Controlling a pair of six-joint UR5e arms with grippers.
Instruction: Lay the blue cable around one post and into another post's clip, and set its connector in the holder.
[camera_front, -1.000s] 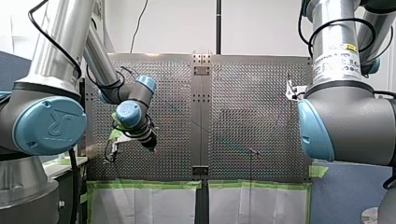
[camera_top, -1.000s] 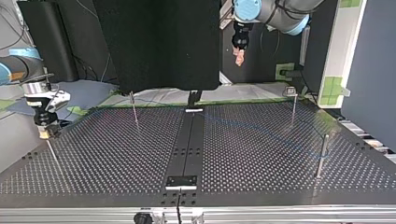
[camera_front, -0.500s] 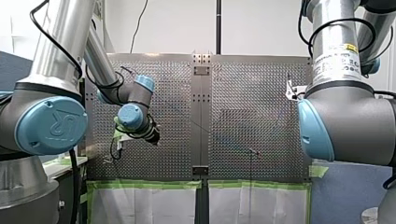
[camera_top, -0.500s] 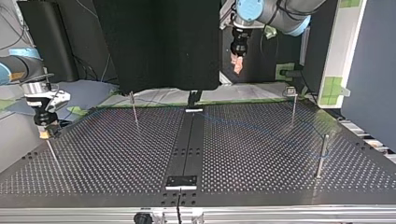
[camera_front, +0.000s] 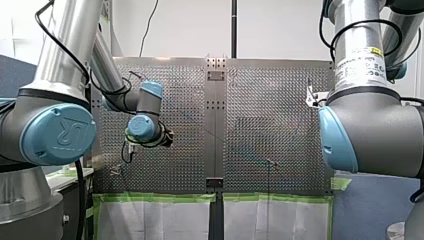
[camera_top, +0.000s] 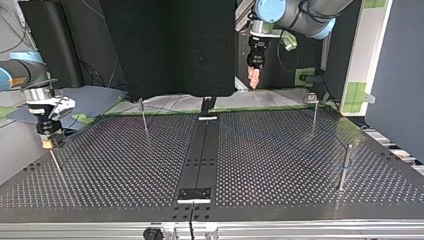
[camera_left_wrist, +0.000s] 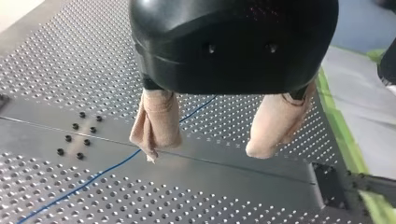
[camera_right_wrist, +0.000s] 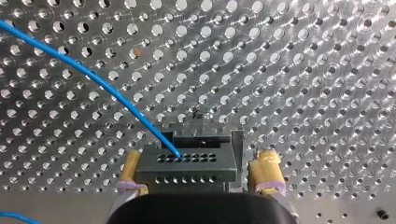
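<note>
In the right wrist view the black connector (camera_right_wrist: 187, 170) sits in a grey holder (camera_right_wrist: 201, 130) on the perforated plate. The blue cable (camera_right_wrist: 93, 77) runs out of its top. My right gripper (camera_right_wrist: 199, 156) is open, with a yellow pad (camera_right_wrist: 266, 170) on either side of the connector and a small gap showing. My left gripper (camera_left_wrist: 203, 154) hangs open and empty above the plate, its beige pads (camera_left_wrist: 156, 123) well apart, and the blue cable (camera_left_wrist: 112, 165) lies on the plate below it. In the top view my left gripper (camera_top: 254, 79) hovers high at the back and my right gripper (camera_top: 48, 142) stands low at the left edge.
Thin metal posts stand on the plate in the top view: one at the back left (camera_top: 144, 117), one at the back right (camera_top: 314, 112), one at the right (camera_top: 345, 167). A dark centre strip (camera_top: 202, 155) runs down the plate. Green tape (camera_front: 160, 198) edges it.
My left arm's wrist has turned and its gripper has dropped a little lower in the top view, staying open. My right arm and the connector have not moved.
</note>
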